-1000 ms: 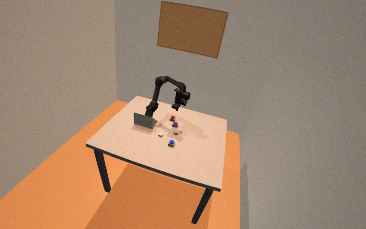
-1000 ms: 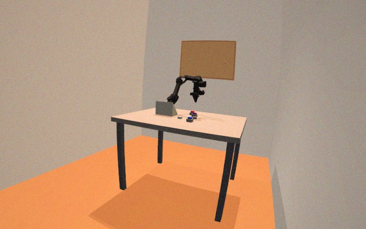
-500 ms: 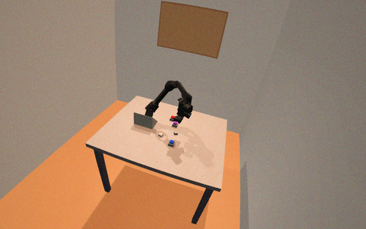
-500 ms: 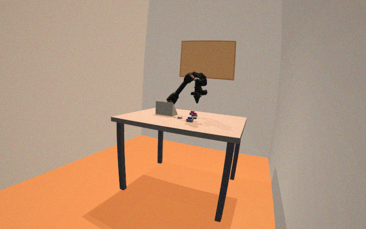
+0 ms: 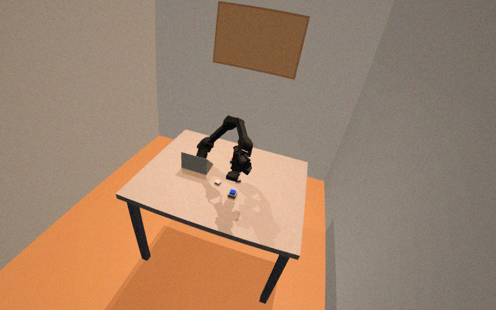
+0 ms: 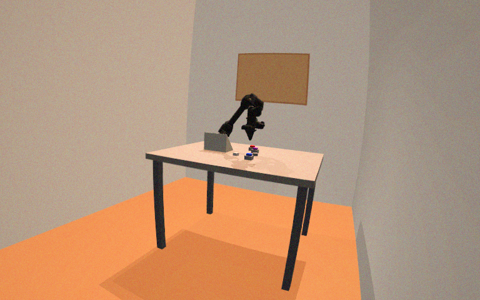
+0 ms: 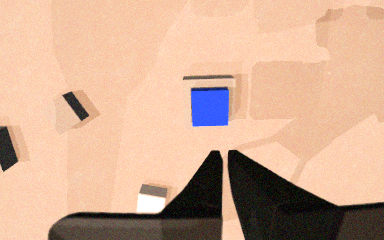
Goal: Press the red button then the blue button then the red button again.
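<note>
The gripper is clenched with nothing between its fingers, the two dark fingertips standing almost together with only a thin slit showing between them in the wrist view. It hangs in the air above the table, pointing down, and touches nothing. In the wrist view the blue button lies just ahead of the fingertips, its square cap sitting on a grey base and standing apart from the gripper. In the exterior view the blue button sits nearest the table's front edge, with the red button further back and a third button of purplish cast just beside the red one; the gripper hangs above this group. In the top view the arm arches from its base behind a grey wedge-shaped block and hides the red button; only the blue button and a small white block show plainly on the table there. In the wrist view the white block lies at lower left beside the gripper body, and one tilted block with a dark face lies well apart at the left.
</note>
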Controlling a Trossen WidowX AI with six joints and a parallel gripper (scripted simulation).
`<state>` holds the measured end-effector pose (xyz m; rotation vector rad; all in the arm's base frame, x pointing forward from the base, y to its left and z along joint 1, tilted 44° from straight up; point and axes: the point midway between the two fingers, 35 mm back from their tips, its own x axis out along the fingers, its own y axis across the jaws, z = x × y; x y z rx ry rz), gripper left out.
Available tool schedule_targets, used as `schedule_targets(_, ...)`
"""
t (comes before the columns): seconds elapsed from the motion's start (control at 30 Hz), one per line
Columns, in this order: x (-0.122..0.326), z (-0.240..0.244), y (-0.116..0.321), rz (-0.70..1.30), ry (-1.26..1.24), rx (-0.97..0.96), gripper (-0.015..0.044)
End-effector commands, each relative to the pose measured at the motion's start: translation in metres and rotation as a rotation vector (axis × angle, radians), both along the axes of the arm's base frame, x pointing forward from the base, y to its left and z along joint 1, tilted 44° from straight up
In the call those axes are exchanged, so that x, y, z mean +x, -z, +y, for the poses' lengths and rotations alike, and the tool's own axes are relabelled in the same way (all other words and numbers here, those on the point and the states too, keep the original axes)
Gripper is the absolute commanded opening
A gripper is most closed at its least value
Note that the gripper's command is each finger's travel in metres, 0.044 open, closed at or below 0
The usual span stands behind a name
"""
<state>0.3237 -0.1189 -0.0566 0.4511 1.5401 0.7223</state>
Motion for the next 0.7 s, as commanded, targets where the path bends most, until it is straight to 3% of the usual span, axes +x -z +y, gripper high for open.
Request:
schedule_targets(0.0,-0.001,0.015,0.017,0.0,-0.009,0.001,0.002)
schedule_targets(0.1,-0.006,0.04,0.043,0.0,-0.01,0.002,0.002)
schedule_targets(0.67,-0.009,0.054,0.058,0.0,-0.01,0.003,0.002)
